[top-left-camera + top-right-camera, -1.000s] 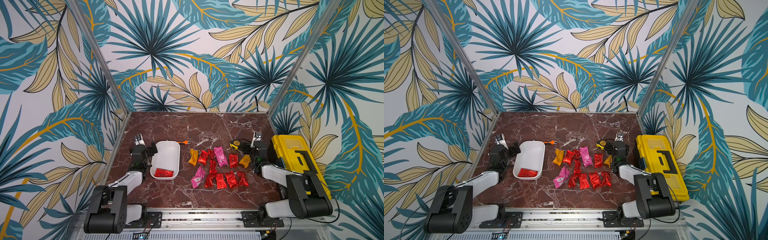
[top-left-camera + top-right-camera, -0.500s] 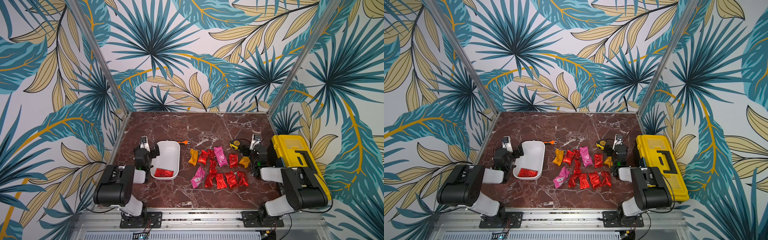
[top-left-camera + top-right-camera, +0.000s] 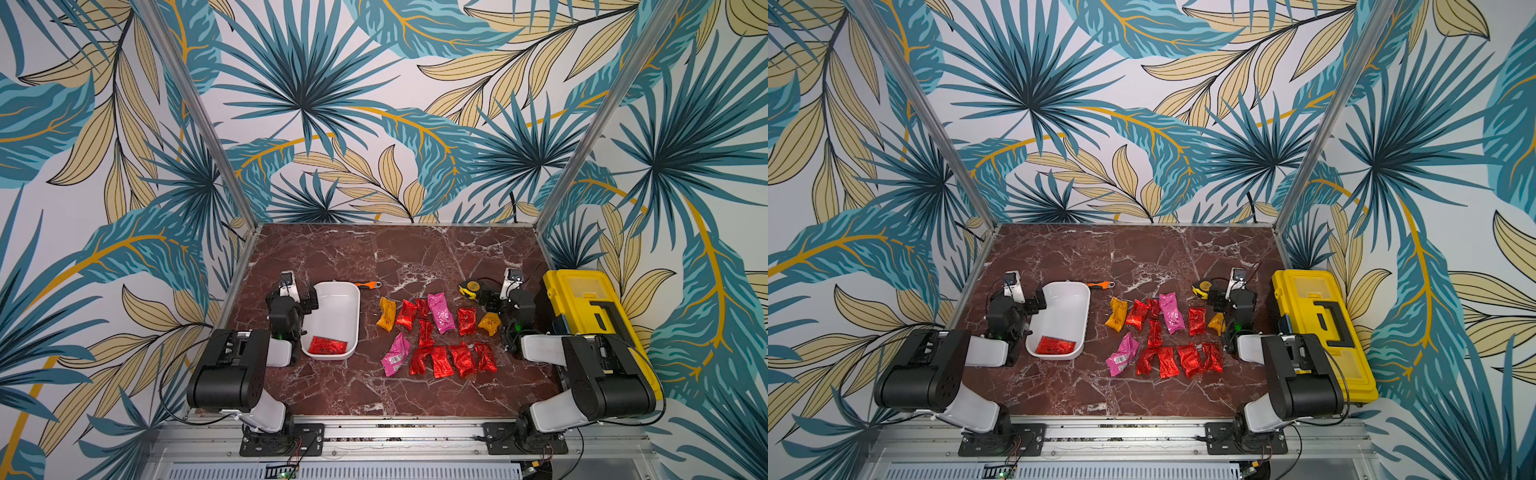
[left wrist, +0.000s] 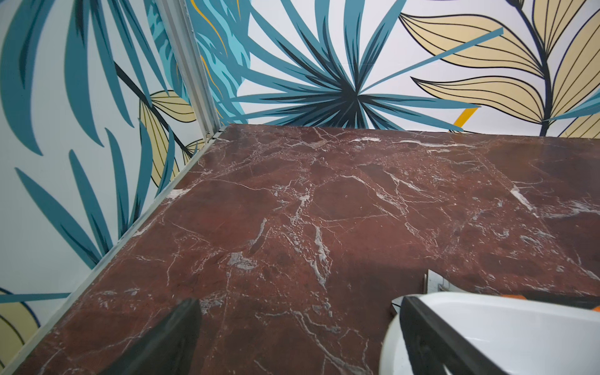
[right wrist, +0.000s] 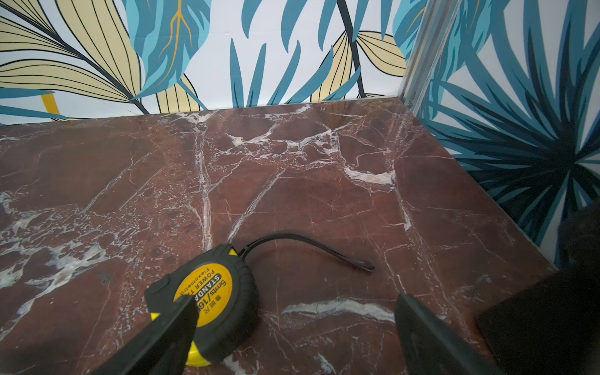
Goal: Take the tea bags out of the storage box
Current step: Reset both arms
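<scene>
Both arms have folded back over their bases, and the right pincer (image 5: 295,300) has finished spreading. It stands released and empty, with a tape measure (image 5: 207,292) by one finger. The left pincer (image 4: 298,305) is also released and empty, at the far corner of the storage box (image 3: 336,291). Most tea bags (image 3: 432,332) lie on the desk (image 3: 374,257) between the pincers. One red tea bag (image 3: 328,345) remains in the box behind the left pincer, probably the last pick.

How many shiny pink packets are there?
2. The far pink packet lies mid-row on the table; the near pink packet ends the front row, toward the white box. None seem hidden.
</scene>
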`<state>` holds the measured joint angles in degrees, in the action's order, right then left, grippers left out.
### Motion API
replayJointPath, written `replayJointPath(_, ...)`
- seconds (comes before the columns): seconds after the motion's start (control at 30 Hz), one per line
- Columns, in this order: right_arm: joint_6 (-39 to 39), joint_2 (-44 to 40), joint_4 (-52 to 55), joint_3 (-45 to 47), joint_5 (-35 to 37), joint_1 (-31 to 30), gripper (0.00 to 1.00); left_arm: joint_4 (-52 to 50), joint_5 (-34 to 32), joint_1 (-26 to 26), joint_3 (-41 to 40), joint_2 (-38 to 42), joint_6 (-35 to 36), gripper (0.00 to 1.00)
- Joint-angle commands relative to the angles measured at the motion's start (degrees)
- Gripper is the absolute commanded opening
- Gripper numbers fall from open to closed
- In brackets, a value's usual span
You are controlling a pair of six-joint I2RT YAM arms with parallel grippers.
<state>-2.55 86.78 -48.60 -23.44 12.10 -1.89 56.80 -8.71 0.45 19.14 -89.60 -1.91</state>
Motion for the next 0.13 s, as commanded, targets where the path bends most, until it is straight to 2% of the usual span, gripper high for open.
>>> replayJointPath(0.0, -0.53, -0.36, -0.86, 0.37, -0.25, 0.20, 0.99, -1.84, 2.54, 0.85, 2.57, -0.12, 0.33, 1.00)
replayJointPath(0.1, -0.58, -0.46, -0.88, 0.41, -0.29, 0.17, 0.99, -0.84, 2.60, 0.61, 2.06, -0.16, 0.83, 1.00)
